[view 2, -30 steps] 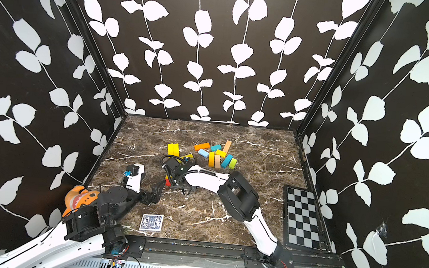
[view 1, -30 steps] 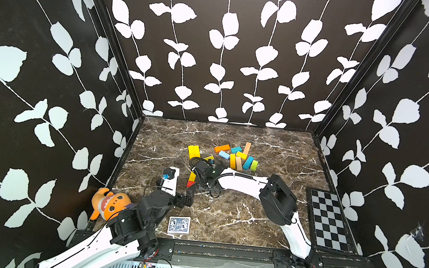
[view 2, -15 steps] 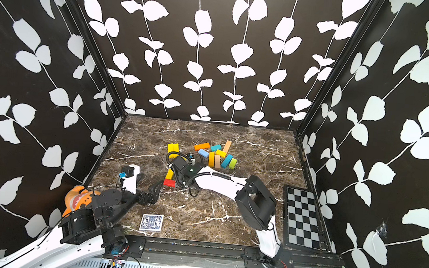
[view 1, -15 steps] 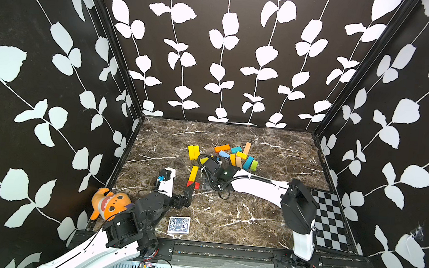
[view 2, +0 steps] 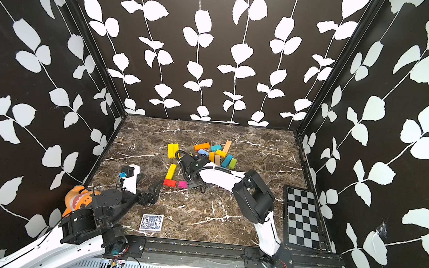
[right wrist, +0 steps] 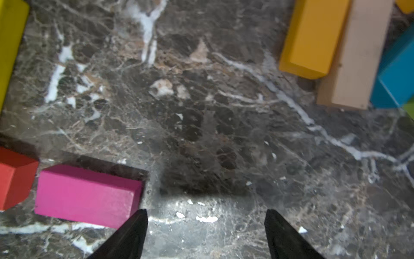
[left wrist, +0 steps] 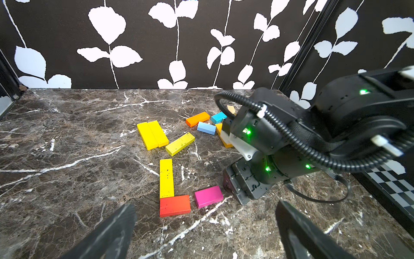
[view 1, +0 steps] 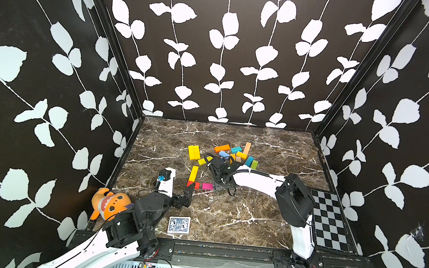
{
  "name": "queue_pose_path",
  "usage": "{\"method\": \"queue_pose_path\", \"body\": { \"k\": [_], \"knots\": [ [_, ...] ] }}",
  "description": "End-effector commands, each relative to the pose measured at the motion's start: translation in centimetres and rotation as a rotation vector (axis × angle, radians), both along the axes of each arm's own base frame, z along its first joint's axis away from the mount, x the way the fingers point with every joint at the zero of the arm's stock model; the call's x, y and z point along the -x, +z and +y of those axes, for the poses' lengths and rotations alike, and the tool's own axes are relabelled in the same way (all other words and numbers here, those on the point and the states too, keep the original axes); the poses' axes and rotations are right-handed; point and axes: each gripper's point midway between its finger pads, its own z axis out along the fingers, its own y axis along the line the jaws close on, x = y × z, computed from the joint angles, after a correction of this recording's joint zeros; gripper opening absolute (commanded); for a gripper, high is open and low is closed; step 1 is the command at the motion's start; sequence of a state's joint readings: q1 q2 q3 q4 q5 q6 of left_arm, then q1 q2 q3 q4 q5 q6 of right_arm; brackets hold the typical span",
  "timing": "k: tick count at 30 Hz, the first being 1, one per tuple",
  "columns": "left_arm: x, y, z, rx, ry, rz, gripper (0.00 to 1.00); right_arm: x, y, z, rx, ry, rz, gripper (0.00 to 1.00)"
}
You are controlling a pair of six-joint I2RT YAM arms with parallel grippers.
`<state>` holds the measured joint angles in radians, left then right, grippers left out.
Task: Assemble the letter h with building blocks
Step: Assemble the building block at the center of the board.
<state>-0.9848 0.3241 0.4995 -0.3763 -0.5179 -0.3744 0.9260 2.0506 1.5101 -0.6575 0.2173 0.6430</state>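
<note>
- Moved: the right gripper [right wrist: 205, 212] has drawn back off the yellow bar [left wrist: 166, 178] and red block [left wrist: 174, 205]. It now sits low over the table [view 1: 240, 221] at the far end of the pink block [right wrist: 87, 195]. Its elbow has swung towards the checkerboard [view 1: 329, 221].
- Pink block: hidden a second ago, now flat on the marble and in plain sight.
- Right gripper: released, jaws apart over bare marble, one fingertip [right wrist: 140, 215] just beside the pink block's corner. Probably the block has just been let go.
- Left gripper [left wrist: 206, 207]: released and empty, wide apart, near the red block, little shifted. It looks parked clear of the work.
- Letter h, in part: the yellow bar's near end touches the red block, making a corner. The pink block follows the red in line, slightly skewed, with a narrow gap between. Red and pink lie end to end, presumably as the two-bar stroke.
- Pile [view 1: 238, 155]: orange, blue, teal, tan and green blocks beyond the right gripper, unchanged. A yellow pair [view 1: 193, 152] lies beside it.
- Card [view 1: 179, 225] and plush toy [view 1: 110, 205]: at the near edge, unmoved.
</note>
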Motion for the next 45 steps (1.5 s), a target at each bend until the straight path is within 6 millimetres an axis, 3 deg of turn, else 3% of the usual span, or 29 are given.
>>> {"method": "queue_pose_path", "body": {
  "k": [1,7,45],
  "knots": [
    [-0.2,-0.4,0.3,-0.011,0.021,0.008,0.99,-0.4,-0.3,0.6,0.005,0.057,0.011,0.81],
    [-0.3,-0.4,0.3,-0.015,0.023,0.006,0.99,-0.1,-1.2,0.6,0.019,0.076,0.037,0.8],
    [-0.7,-1.0,-0.1,-0.045,0.03,0.017,0.99,0.3,-1.5,3.1,-0.077,0.052,0.062,0.76]
  ]
}}
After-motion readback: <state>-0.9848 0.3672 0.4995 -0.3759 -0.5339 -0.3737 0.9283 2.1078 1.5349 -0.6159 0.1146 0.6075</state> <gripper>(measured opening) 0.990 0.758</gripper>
